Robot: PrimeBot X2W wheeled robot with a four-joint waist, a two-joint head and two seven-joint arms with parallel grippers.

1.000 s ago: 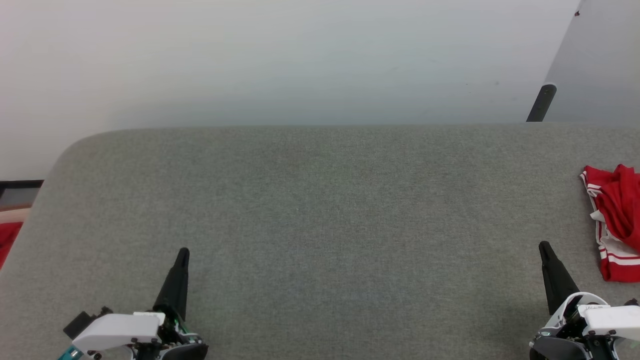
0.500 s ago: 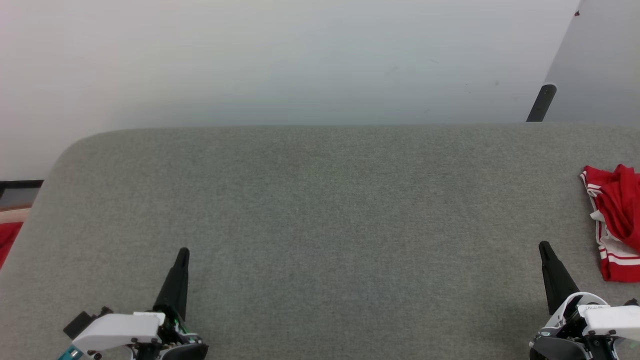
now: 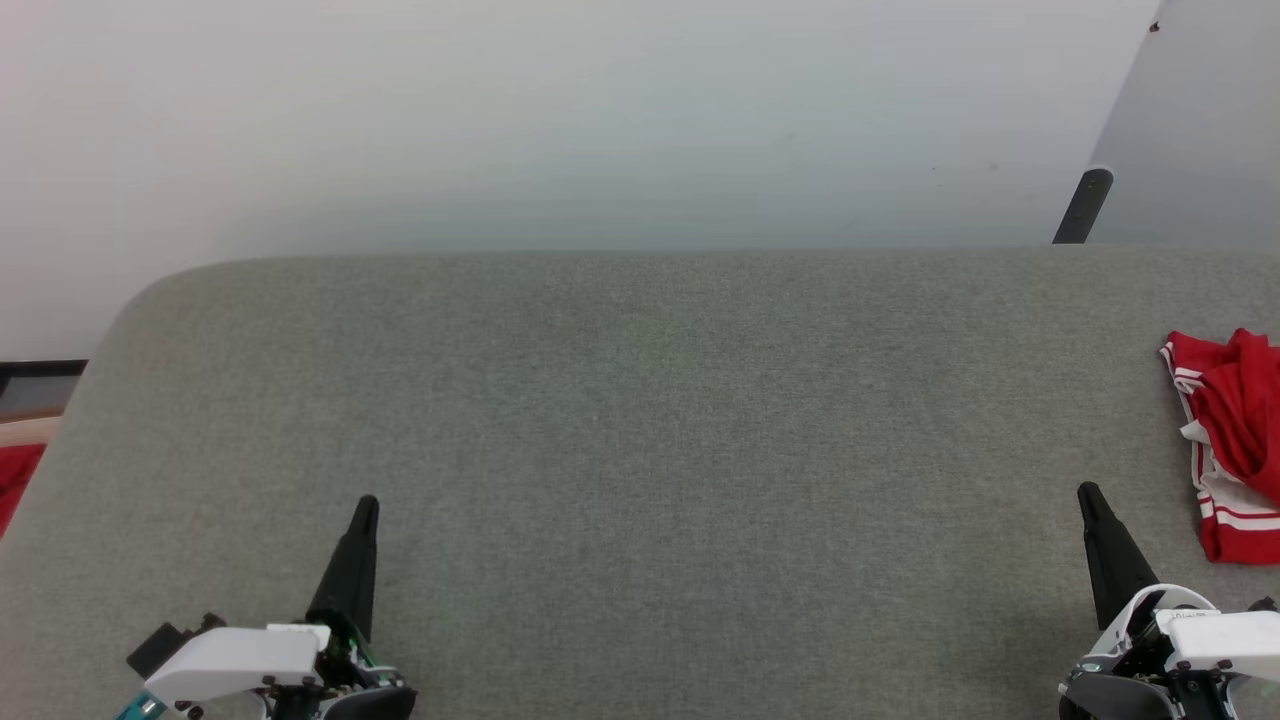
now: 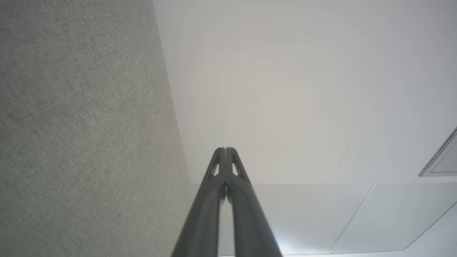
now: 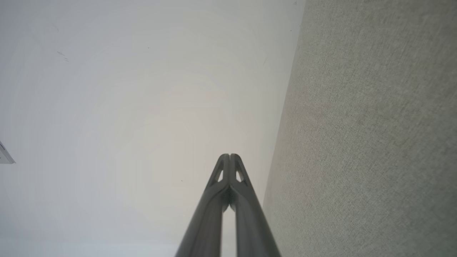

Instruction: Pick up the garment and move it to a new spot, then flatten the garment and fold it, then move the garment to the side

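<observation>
The left gripper (image 3: 366, 506) is showing long, thin, dark grey fingers (image 3: 345, 580) narrowing to a point, and its base is wearing a white plastic cover (image 3: 235, 660) with small dark screws (image 3: 268, 682) and a blue-green bit (image 3: 135, 708). The right gripper (image 3: 1088, 495) is looking the same, its white cover sitting over a round dark grey part (image 3: 1110, 695). Each finger is showing a small three-cornered hole near its tip.

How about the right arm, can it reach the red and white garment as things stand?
Probably yes: the garment lies bunched on the grey table ahead and to the right of the right pincer, with nothing between them. The pincer is shut, so it would have to open first.
</observation>
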